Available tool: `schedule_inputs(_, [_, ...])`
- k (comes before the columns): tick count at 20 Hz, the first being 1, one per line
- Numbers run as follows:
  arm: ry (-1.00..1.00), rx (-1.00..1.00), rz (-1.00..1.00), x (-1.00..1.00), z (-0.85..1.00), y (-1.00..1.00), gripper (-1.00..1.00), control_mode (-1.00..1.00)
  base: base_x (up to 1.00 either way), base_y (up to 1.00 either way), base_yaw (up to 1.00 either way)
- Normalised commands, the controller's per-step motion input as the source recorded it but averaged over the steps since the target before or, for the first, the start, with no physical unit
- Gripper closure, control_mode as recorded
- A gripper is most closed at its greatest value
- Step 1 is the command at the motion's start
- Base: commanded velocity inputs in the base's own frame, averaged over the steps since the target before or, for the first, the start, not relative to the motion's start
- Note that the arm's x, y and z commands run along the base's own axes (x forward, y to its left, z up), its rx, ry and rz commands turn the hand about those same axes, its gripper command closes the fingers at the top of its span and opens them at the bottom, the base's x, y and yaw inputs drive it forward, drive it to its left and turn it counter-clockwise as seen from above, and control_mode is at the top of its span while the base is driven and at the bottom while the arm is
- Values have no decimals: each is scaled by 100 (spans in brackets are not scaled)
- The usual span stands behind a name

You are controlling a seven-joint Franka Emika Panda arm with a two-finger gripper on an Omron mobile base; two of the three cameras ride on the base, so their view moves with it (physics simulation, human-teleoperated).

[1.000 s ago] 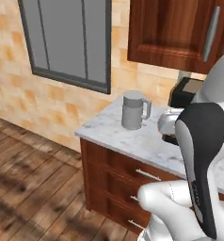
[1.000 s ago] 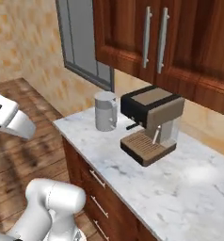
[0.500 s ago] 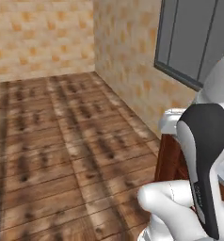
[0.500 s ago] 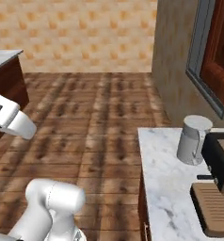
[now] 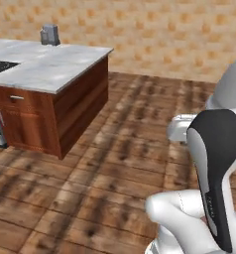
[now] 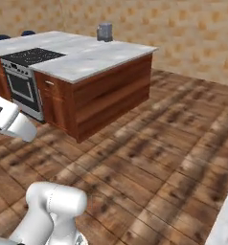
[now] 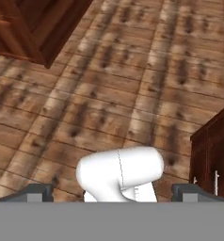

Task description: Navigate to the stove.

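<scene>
the stove [image 6: 25, 76] shows a black cooktop, dark oven window, no legible writing; gripper [image 7: 113, 193] fingers spread wide, holding nothing.

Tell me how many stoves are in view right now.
1. The stove is built into the island counter at the left of the right base view; its cooktop corner shows at the left base view's edge.

light: even, bright | shadows: faint | blur: slight softness | glare: none
</scene>
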Motion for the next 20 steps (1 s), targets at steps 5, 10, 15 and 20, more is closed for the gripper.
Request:
schedule_inputs(5, [0, 0, 0, 0, 0, 0, -100, 100, 22, 45, 82])
schedule_inputs(10, [0, 0, 0, 0, 0, 0, -100, 100, 100, 88, 23])
schedule_inputs(15, [0, 0, 0, 0, 0, 0, -100, 100, 100, 83, 11])
schedule_inputs(20, [0, 0, 0, 0, 0, 0, -100, 100, 100, 37, 7])
